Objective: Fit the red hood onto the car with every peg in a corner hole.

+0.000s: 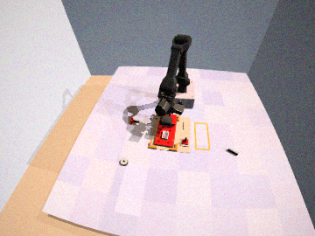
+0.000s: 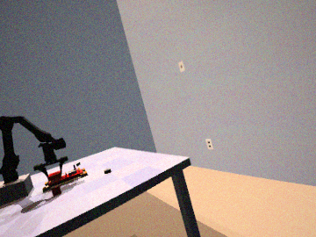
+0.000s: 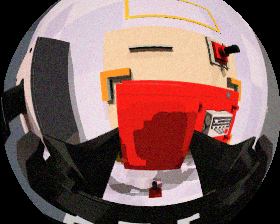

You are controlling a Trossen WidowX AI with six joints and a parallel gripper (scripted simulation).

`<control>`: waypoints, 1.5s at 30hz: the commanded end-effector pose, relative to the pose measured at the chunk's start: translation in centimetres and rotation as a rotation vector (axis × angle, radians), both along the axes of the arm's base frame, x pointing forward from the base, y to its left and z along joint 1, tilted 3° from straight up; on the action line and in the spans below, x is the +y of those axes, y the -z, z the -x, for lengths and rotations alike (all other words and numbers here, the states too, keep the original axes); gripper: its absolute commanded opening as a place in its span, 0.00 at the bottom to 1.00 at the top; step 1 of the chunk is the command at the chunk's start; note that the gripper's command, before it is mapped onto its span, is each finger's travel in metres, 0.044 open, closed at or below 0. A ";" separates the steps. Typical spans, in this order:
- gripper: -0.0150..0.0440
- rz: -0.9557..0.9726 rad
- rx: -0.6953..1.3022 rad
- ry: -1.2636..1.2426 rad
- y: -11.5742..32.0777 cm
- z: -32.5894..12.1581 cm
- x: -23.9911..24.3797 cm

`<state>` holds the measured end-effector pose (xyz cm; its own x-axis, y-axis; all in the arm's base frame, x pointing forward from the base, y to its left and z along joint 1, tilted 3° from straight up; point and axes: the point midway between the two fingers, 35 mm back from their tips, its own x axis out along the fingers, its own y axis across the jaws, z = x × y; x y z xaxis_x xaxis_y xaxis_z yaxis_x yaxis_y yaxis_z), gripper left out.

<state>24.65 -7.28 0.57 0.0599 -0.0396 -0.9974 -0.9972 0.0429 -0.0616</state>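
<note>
The gripper point(image 1: 167, 116) point(image 2: 54, 174) point(image 3: 156, 131) grasps the hood point(image 1: 166, 121) point(image 2: 54, 177) point(image 3: 159, 120) at the jig's point(image 1: 150, 147) point(image 3: 106, 80) 12 o'clock end from above; moving it over the engine block, seating it on the pegs, release and retreat remain.

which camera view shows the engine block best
The wrist view: the engine block appears large, its top details readable. The top view shows it whole but tiny; in the exterior view I cannot pick it out.

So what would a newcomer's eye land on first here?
Probably the bright red hood, between the fingers of the black end effector over the jig board. Next, the yellow rectangle outline on the table beside that board, then the small black block lying farther out past the outline.
</note>
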 end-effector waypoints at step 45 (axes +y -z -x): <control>0.25 -0.025 -0.025 0.442 -6.0 -2.6 -0.1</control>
